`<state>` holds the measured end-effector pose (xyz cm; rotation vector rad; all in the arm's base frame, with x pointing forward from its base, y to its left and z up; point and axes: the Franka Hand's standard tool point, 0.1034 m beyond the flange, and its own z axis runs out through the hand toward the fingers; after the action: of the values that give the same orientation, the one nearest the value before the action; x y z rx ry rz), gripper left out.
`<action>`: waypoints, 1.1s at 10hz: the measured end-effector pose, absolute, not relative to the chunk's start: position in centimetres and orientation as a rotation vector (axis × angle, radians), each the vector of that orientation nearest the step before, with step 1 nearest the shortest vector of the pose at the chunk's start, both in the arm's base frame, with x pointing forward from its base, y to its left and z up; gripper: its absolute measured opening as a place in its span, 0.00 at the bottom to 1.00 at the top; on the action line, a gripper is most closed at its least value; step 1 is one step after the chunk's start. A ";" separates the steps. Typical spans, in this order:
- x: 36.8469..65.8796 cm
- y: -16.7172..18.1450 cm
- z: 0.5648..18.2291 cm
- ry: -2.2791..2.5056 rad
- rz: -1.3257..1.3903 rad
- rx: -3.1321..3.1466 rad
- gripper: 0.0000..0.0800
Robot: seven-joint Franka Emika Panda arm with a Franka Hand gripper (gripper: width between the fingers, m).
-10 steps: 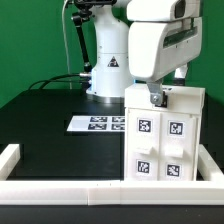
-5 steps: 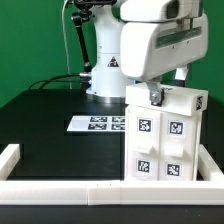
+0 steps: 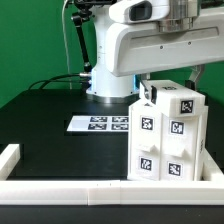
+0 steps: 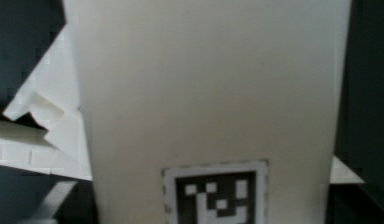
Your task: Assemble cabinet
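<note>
Exterior view: your cabinet point(image 3: 165, 135) stands upright on the black counter point(image 3: 50, 125), at the exterior view's right, just behind the low white border wall point(image 3: 100, 195) and beside the marker board point(image 3: 100, 123). The tool point(image 3: 150, 92) meets the cabinet's top edge; its fingers are partly open, closed on the cabinet's top piece.

Wrist view: the cabinet's tagged white face point(image 4: 207, 110) fills the frame.

No words or numbers can be read. The only signs are black-and-white square tags: on the cabinet point(image 3: 165, 135) front and top, on the marker board point(image 3: 100, 123), and one on the cabinet panel in the wrist view.
</note>
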<state>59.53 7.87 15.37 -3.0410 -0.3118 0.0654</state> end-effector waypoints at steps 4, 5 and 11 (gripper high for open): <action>59.6 8.0 15.4 0.144 0.072 -3.058 0.70; 59.7 7.9 15.4 0.301 0.046 -3.046 0.70; 60.1 8.1 15.6 1.060 0.020 -2.854 0.70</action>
<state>60.15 8.10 15.55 -2.8535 1.0600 0.0204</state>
